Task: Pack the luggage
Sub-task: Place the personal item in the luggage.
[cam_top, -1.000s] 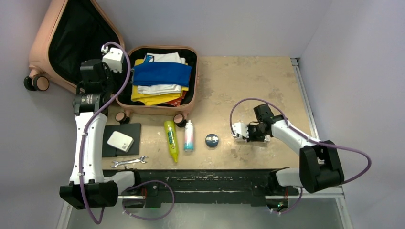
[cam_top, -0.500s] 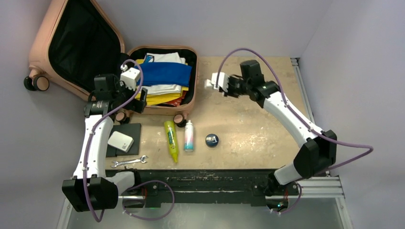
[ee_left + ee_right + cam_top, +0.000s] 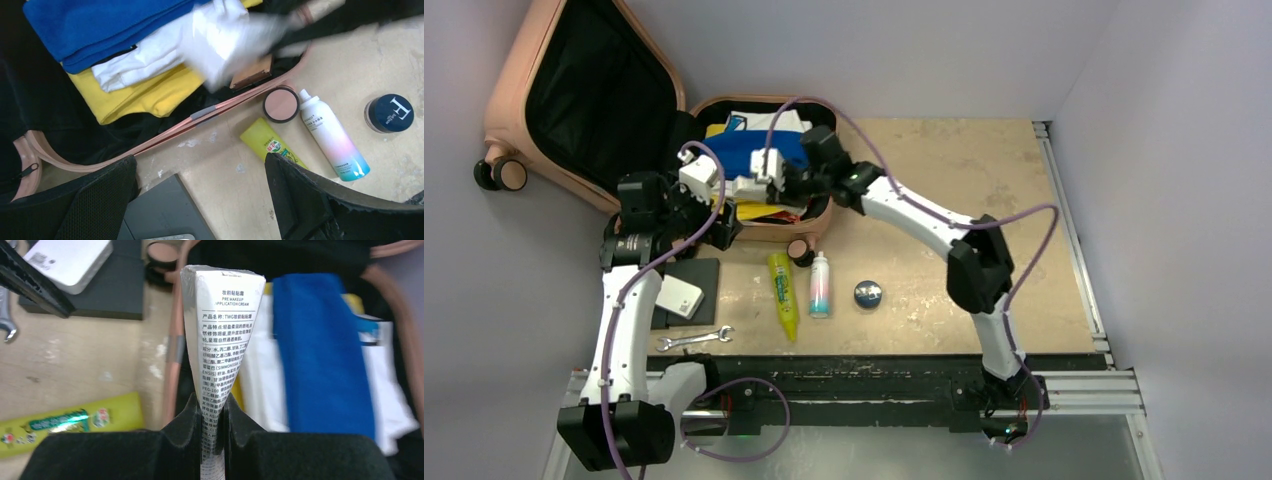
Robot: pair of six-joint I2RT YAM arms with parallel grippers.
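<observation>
The salmon-pink luggage lies open at the back left, its lid leaning up. Its base holds folded blue, white and yellow clothes. My right gripper reaches across over the clothes near the front rim and is shut on a white cream tube. The right wrist view shows the tube pinched between the jaws, above the pink rim and the blue cloth. My left gripper hangs open and empty over the luggage's front left corner, with the black pad's corner and some table between its jaws in the left wrist view.
A yellow-green tube, a white spray bottle and a dark blue jar lie on the table in front of the luggage. A black pad with a white box and a wrench lie at the front left.
My right arm has swung from the table's right side across to above the open luggage, carrying the white tube. My left gripper has dropped from the lid to the luggage's front left corner.
</observation>
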